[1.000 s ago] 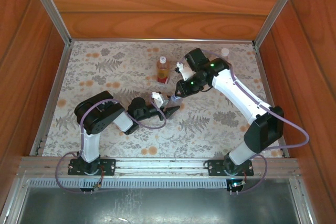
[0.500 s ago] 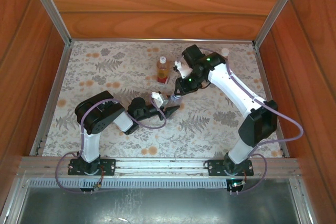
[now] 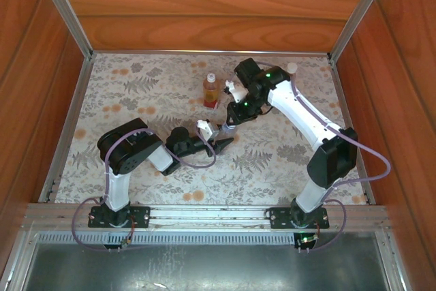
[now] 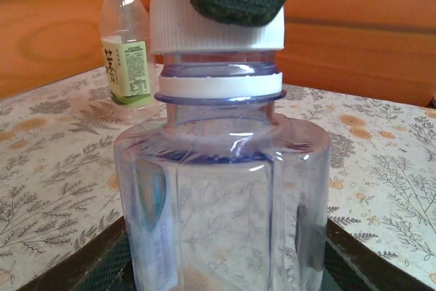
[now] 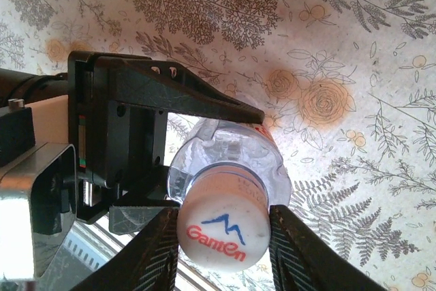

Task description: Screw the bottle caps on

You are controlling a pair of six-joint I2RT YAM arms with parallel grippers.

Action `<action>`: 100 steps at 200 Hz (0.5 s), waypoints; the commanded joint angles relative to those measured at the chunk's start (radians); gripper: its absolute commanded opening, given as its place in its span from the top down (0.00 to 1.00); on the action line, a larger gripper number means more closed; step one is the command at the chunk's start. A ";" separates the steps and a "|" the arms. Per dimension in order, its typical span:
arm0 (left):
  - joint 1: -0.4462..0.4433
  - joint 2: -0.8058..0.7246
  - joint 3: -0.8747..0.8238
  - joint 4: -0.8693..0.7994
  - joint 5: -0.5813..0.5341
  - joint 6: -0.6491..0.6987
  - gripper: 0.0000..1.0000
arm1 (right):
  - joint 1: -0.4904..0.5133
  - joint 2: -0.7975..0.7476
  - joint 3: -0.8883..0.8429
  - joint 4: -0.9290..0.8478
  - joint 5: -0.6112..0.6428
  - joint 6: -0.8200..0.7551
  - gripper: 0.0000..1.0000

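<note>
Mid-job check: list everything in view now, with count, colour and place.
bluish bottle: one, clear bluish, upright mid-table.
printed cap: one, white with red lettering, on the bluish bottle's neck.
amber bottle: one, amber, white-capped, behind centre.
green-label bottle: one, clear, white-capped, far right.
table cover: one, beige floral, under everything.
left gripper: one, black, jaws shut on the bluish bottle.
right gripper: one, black, jaws gripping the printed cap from above.

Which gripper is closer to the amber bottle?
Right. The right gripper, gripping the cap, sits just near-right of the amber bottle; the left gripper, holding the bluish bottle, lies farther toward the near edge.
</note>
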 commanded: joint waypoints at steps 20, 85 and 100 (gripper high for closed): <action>-0.015 0.032 -0.003 -0.060 0.026 0.013 0.43 | 0.014 -0.016 -0.005 -0.027 -0.001 0.006 0.47; -0.014 0.034 -0.002 -0.060 0.025 0.012 0.43 | 0.006 -0.130 -0.068 0.091 0.042 0.063 0.41; -0.013 0.036 -0.001 -0.060 0.026 0.012 0.43 | -0.011 -0.149 -0.102 0.145 0.028 0.093 0.50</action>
